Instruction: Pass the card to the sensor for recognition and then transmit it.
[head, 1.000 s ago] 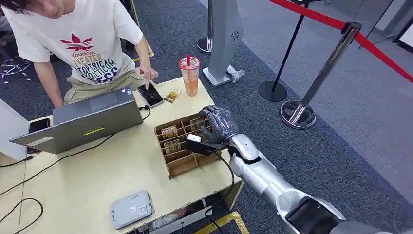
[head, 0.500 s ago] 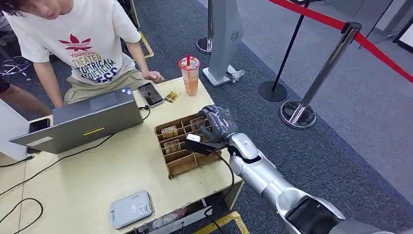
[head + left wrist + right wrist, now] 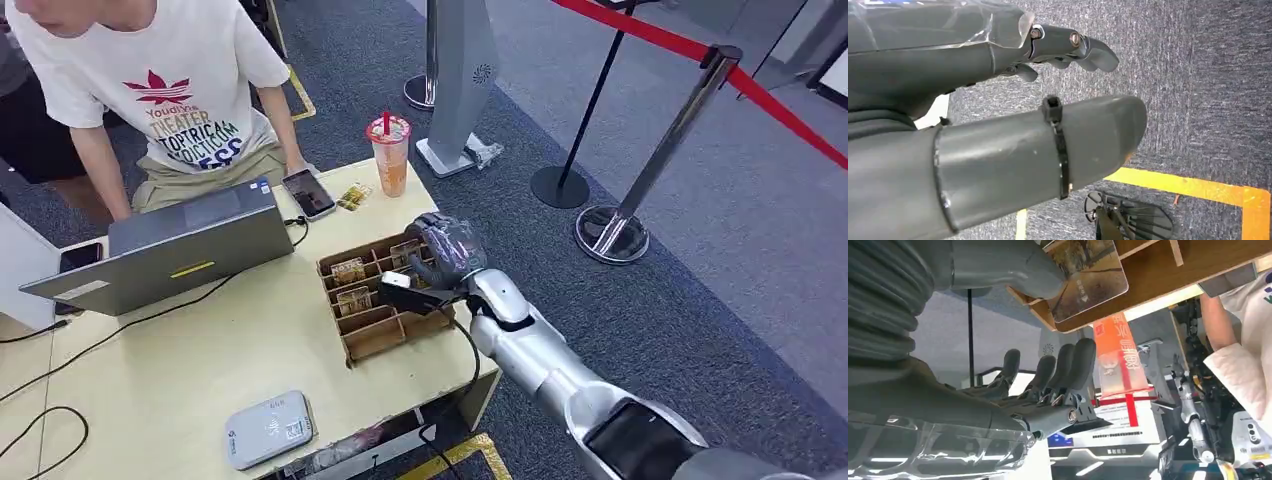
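Note:
A brown cardboard tray (image 3: 378, 330) with several compartments stands at the table's right edge, and cards stand in it (image 3: 349, 270). My right hand (image 3: 447, 252) hovers over the tray's right side. In the right wrist view the thumb (image 3: 1013, 267) touches one printed card (image 3: 1091, 276) that sits in the tray (image 3: 1168, 275), while the fingers (image 3: 1068, 367) stretch out apart from it. The grey-white card sensor (image 3: 268, 428) lies near the table's front edge. My left hand (image 3: 998, 130) hangs over grey carpet and holds nothing.
A person in a white T-shirt (image 3: 170, 90) leans over a grey laptop (image 3: 170, 245) at the back left. A phone (image 3: 308, 193) and an orange drink cup (image 3: 390, 155) stand behind the tray. Cables (image 3: 130, 325) cross the table. Stanchions (image 3: 640, 190) stand on the carpet to the right.
My right hand has moved slightly further over the tray. The person has drawn their hand back from the phone and shifted to the left.

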Controlling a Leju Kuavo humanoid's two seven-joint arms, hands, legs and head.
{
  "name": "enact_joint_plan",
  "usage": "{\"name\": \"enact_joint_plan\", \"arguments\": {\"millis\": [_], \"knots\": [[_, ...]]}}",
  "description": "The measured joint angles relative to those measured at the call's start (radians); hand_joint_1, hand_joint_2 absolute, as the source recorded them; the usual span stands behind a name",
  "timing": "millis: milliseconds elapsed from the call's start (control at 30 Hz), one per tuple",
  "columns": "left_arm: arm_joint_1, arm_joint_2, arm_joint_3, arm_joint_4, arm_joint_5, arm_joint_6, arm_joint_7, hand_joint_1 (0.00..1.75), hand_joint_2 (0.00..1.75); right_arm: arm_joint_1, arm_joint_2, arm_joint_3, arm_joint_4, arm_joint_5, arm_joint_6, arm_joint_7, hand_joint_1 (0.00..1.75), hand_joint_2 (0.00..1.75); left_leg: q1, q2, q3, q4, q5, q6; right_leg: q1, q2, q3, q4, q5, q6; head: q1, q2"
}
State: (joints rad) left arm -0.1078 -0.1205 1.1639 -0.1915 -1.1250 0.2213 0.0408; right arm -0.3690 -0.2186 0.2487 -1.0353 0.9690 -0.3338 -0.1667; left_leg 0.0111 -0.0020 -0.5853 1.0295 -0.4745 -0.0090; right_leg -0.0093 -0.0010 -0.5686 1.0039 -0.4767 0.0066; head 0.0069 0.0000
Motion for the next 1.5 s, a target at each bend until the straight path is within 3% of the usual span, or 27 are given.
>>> {"name": "enact_joint_plan", "arguments": {"millis": [267,567,633,1000,1067,1233,1500], "knots": [[0.0,0.0,0.0,0.0,0.0,0.0,0.0,0.0,0.0,-0.01,0.0,0.003,0.011,0.0,0.009,-0.001,0.77,1.75,0.0,0.0,0.0,0.0,0.0,0.0,0.0,0.0,0.0,0.0,0.0,0.0,0.0,0.0],[0.0,0.0,0.0,0.0,0.007,0.002,0.0,0.0,0.0,-0.03,0.003,0.022,0.037,-0.002,0.02,-0.005,0.86,1.75,0.0,0.0,0.0,0.0,0.0,0.0,0.0,0.0,0.0,0.0,0.0,0.0,0.0,0.0],[0.0,0.0,0.0,0.0,0.011,0.002,0.0,0.0,0.0,-0.034,0.005,0.027,0.044,-0.003,0.022,-0.005,0.96,1.75,0.0,0.0,0.0,0.0,0.0,0.0,0.0,0.0,0.0,0.0,0.0,0.0,0.0,0.0],[0.001,0.0,0.0,0.0,0.018,0.003,-0.002,0.0,0.0,-0.043,0.016,0.038,0.072,-0.016,0.021,-0.004,1.13,1.75,0.0,0.0,0.0,0.0,0.0,0.0,0.0,0.0,0.0,0.0,0.0,0.0,0.0,0.0],[0.002,0.0,0.0,0.0,0.019,0.004,-0.003,0.0,0.0,-0.045,0.018,0.038,0.074,-0.016,0.022,-0.004,1.1,1.75,0.0,0.0,0.0,0.0,0.0,0.0,0.0,0.0,0.0,0.0,0.0,0.0,0.0,0.0],[0.003,0.0,0.0,0.0,0.022,0.006,-0.005,0.0,0.0,-0.055,0.019,0.042,0.08,-0.016,0.024,-0.004,1.29,1.75,0.0,0.0,0.0,0.0,0.0,0.0,0.0,0.0,0.0,0.0,0.0,0.0,0.0,0.0],[0.004,0.0,0.0,0.0,0.024,0.007,-0.005,0.0,0.0,-0.063,0.02,0.045,0.088,-0.016,0.027,-0.004,1.38,1.75,0.0,0.0,0.0,0.0,0.0,0.0,0.0,0.0,0.0,0.0,0.0,0.0,0.0,0.0]]}}
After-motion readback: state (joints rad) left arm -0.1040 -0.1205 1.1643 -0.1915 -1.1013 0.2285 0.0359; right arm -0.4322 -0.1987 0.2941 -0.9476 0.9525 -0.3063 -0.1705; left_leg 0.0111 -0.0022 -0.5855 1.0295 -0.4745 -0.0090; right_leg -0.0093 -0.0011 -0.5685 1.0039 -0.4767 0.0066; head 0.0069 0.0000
